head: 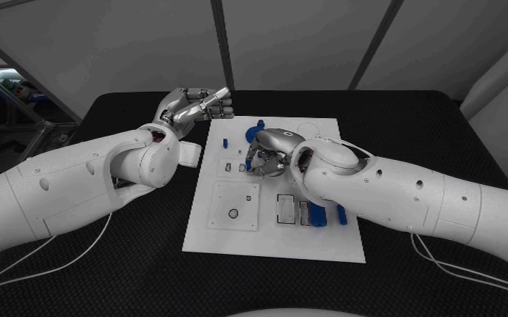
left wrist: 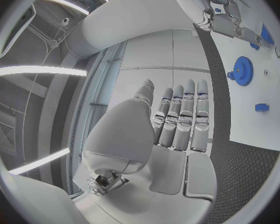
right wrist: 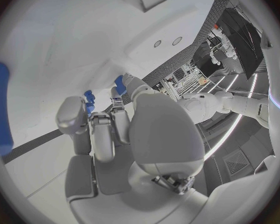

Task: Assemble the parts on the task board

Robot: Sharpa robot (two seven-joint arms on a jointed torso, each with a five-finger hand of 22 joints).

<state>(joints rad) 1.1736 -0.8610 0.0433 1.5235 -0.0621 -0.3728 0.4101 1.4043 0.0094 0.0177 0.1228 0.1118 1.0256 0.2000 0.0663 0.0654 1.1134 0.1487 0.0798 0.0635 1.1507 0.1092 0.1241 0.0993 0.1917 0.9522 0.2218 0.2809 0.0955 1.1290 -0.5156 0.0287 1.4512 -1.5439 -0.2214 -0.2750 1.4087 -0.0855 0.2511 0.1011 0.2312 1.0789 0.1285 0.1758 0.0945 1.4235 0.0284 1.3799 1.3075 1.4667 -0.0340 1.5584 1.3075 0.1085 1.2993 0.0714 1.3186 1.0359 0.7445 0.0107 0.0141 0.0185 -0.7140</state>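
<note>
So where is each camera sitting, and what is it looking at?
Head view: sits on the robot's head, looking down at the task board on the black table; both white arms, the left hand and the right hand show.
Left wrist view: sits behind the left hand, looking along its straight fingers towards the board and the blue gear.
Right wrist view: sits behind the right hand, looking close down at the board.
Shared: head and left wrist views both show the gear and the right hand.
</note>
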